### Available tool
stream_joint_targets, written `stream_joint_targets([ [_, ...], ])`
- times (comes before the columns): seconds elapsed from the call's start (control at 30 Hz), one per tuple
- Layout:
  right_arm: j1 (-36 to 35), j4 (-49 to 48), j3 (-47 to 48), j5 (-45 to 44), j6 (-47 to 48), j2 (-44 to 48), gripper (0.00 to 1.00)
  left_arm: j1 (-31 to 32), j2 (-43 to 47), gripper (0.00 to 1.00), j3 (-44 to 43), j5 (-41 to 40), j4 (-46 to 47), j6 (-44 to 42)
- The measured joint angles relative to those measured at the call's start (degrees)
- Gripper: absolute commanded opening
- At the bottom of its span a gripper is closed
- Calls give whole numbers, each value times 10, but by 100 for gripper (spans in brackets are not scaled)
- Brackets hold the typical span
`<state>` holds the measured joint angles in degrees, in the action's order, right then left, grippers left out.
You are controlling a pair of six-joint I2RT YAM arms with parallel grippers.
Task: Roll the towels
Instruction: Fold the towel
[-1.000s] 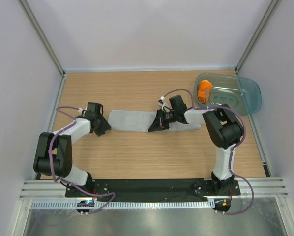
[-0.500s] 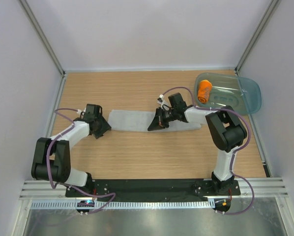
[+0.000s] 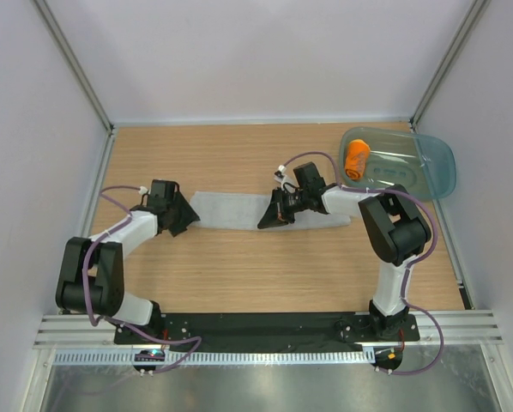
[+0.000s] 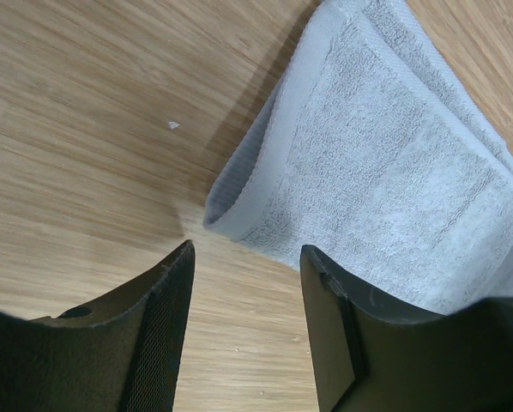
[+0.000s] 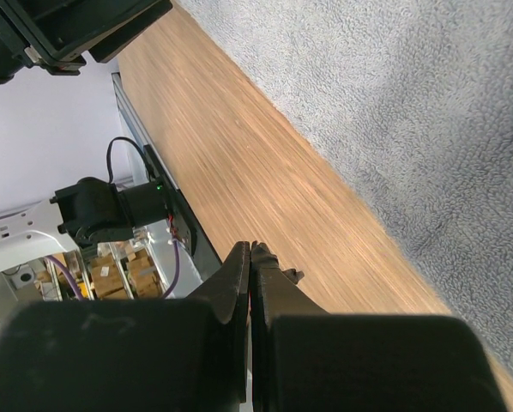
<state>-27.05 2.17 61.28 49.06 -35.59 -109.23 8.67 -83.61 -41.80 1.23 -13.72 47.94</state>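
Flat light grey towel (image 3: 231, 209) at wooden desk (image 3: 239, 275) centre, left gripper (image 4: 244, 257) wide at its 9 o'clock end, right gripper (image 5: 250, 249) pinched closed by its 6 o'clock edge; rolled orange towel (image 3: 356, 160) in translucent blue-green plastic tub (image 3: 428, 163), 2 o'clock.

A flat towel (image 3: 231, 210) lies across the middle of the table (image 3: 239, 275). The left gripper (image 3: 186, 215) sits at the flat towel's left end, and the right gripper (image 3: 264, 221) at its near edge, midway along. Behind its right end, a rolled towel (image 3: 356, 160) rests in a tub (image 3: 428, 172).

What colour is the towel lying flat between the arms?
Plain light grey; the flat terry towel shows best in the left wrist view.
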Motion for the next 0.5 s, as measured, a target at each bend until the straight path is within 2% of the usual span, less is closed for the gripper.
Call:
stream_joint_targets([
  [0.23, 0, 1, 0, 0, 2, 0, 1, 0, -34, 38, -7, -1, 15, 3],
  [0.3, 0, 2, 0, 0, 6, 0, 1, 0, -45, 26, -13, -5, 21, 5],
  [0.43, -1, 3, 0, 0, 12, 0, 1, 0, -58, 13, -18, -17, 28, 7],
  [0.47, -1, 3, 0, 0, 13, 0, 1, 0, -60, 5, -20, -20, 29, 7],
  [0.5, -2, 3, 0, 0, 15, -2, 1, 0, -62, 2, -21, -23, 29, 8],
])
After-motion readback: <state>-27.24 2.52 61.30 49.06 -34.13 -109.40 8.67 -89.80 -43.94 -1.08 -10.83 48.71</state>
